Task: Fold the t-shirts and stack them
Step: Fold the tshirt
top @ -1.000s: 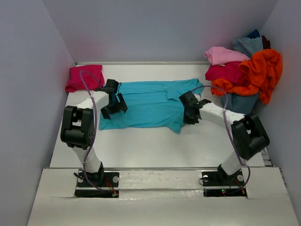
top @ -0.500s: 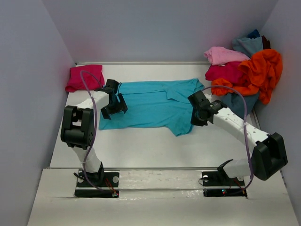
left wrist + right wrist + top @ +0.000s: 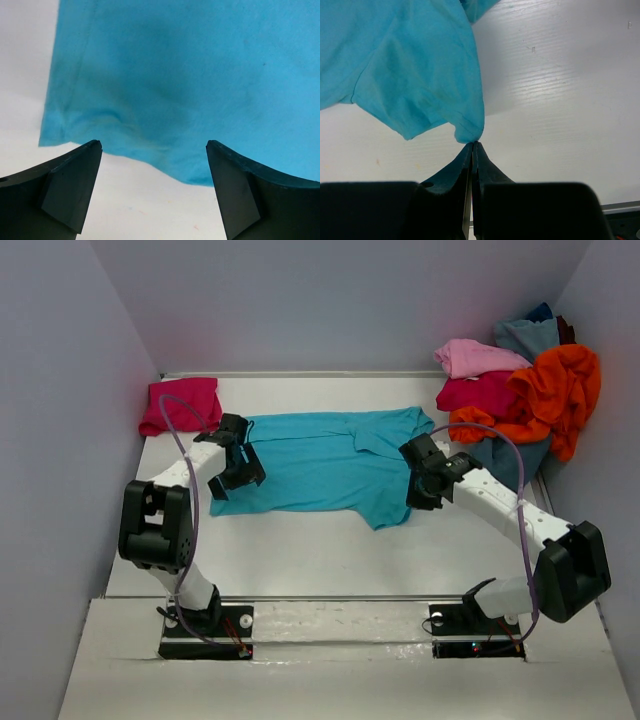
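Top view: a wrinkled bright turquoise cloth t-shirt (image 3: 320,460) lay spread flat mid white table (image 3: 300,550), with a magenta-pink folded shirt (image 3: 180,405) far left, a heap of orange, pink, crimson and blue shirts (image 3: 520,390) far right, and pale grey walls (image 3: 330,300) around. Left wrist view: the left gripper (image 3: 154,150) had its jaws spread wide over the shirt's hem corner. Right wrist view: the right gripper (image 3: 474,145) had its jaws pressed together, pinching a bunched corner of the turquoise cloth.

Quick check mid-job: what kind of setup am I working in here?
Probably a lab test booth, not a home: plain pale walls enclose a white table, with a heap of t-shirts staged in the far right corner.
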Tool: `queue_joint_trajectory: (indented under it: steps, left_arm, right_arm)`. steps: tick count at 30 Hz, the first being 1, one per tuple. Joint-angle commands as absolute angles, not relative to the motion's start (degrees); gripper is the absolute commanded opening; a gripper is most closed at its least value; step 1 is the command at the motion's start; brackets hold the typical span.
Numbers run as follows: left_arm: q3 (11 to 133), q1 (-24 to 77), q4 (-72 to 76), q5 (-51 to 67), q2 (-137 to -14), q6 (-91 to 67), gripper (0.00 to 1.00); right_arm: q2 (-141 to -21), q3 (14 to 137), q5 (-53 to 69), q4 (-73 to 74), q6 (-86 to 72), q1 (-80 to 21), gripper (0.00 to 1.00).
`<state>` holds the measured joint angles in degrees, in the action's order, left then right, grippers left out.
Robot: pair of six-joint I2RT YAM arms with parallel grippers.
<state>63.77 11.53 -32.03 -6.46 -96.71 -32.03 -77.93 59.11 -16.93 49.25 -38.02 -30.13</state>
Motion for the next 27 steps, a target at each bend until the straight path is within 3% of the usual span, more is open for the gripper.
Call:
queue_joint_trajectory:
  steps: [1,16,27]
  left_arm:
    - [61.62,11.6,-34.45,-10.45,-88.7,-35.24,0.98]
    - [50.37,7.39,-36.65,-11.43,-78.84,-40.34,0.97]
    - [50.18,-0.09,-32.88,-7.48,-78.92,-35.95,0.95]
  right_arm:
    - [-77.96,58.97,-16.35,48.43,-38.59,-30.76,0.07]
    - [-79.37,58.71,-15.29,46.93,-36.39,-30.76,0.07]
    - [-80.24,58.8,-14.94,46.41,-35.51,-30.76,0.07]
